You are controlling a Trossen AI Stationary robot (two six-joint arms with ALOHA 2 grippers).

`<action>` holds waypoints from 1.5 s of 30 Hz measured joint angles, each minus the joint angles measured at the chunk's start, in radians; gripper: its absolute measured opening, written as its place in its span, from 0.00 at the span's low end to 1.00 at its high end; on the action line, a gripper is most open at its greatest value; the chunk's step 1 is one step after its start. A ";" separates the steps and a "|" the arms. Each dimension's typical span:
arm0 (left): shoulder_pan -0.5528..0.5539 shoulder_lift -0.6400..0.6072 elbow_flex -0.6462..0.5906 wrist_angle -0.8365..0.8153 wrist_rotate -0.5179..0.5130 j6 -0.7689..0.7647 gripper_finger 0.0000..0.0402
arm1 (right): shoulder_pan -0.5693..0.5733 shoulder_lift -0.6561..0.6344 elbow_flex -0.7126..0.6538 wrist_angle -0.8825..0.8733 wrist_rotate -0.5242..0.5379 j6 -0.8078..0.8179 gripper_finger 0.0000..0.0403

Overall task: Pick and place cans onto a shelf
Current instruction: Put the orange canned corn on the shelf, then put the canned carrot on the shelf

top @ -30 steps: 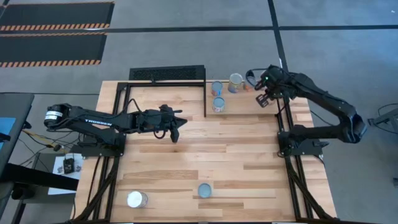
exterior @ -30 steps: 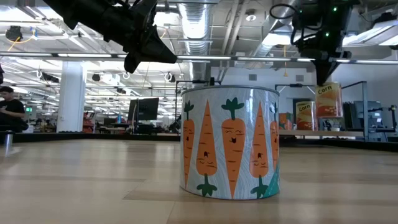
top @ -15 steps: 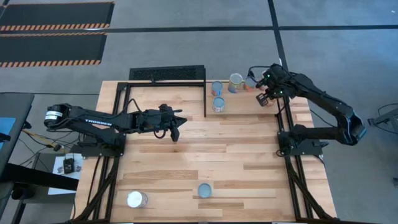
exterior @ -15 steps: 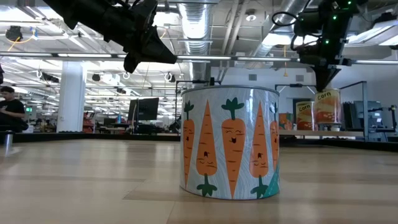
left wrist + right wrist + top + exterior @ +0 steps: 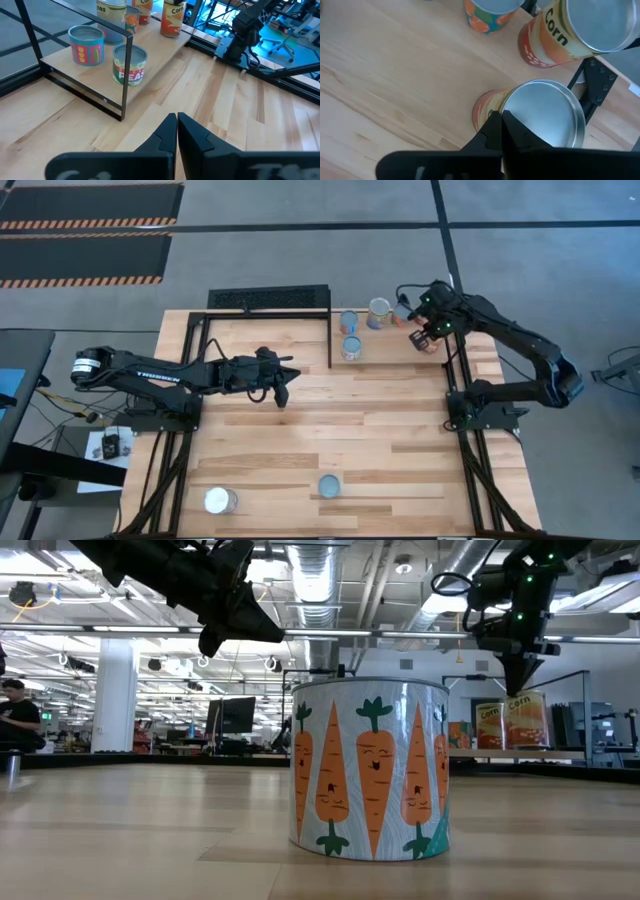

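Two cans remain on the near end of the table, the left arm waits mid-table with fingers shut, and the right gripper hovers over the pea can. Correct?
Not quite. The right wrist view shows the right gripper above a corn can, beside another corn can. The pea can stands farther along the shelf. The rest holds.

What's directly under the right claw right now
A corn can stands on the shelf, its silver top showing right below the shut right claw. The claw's fingers cover part of the lid's edge, so whether they touch it can't be told.
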 joint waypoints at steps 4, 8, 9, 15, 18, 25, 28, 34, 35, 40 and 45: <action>0.000 0.000 0.000 0.000 0.000 0.000 0.00 | 0.000 0.001 0.000 0.000 0.001 0.004 0.05; 0.000 0.000 0.000 0.000 0.000 0.000 0.00 | -0.004 0.001 0.000 -0.002 0.002 0.018 0.11; 0.000 0.000 0.000 0.000 0.000 0.000 0.00 | -0.004 0.001 0.000 -0.002 0.002 0.018 0.12; 0.000 0.000 0.000 0.000 0.006 0.000 0.00 | -0.004 0.001 0.000 -0.003 0.003 0.018 0.18; 0.000 0.000 0.000 0.000 0.006 -0.001 0.00 | -0.004 -0.003 0.000 -0.003 0.005 0.018 0.19; -0.003 0.000 0.000 -0.009 0.081 -0.014 0.00 | 0.036 -0.023 0.077 -0.065 0.011 0.019 0.19; -0.013 0.000 0.000 -0.016 0.084 -0.014 0.00 | 0.108 -0.034 0.133 -0.108 0.008 0.046 0.17; -0.028 -0.006 -0.032 -0.010 0.072 -0.023 0.00 | 0.373 -0.064 0.154 -0.104 -0.094 0.196 0.04; -0.032 -0.008 -0.051 0.000 0.064 -0.035 0.00 | 0.434 -0.063 0.154 -0.101 -0.108 0.230 0.02; -0.045 -0.036 -0.118 0.010 0.037 -0.080 0.00 | 0.756 -0.040 0.154 -0.013 -0.134 0.482 0.04; -0.051 -0.061 -0.132 0.003 0.027 -0.046 0.00 | 1.051 0.069 0.154 0.144 -0.102 0.788 0.03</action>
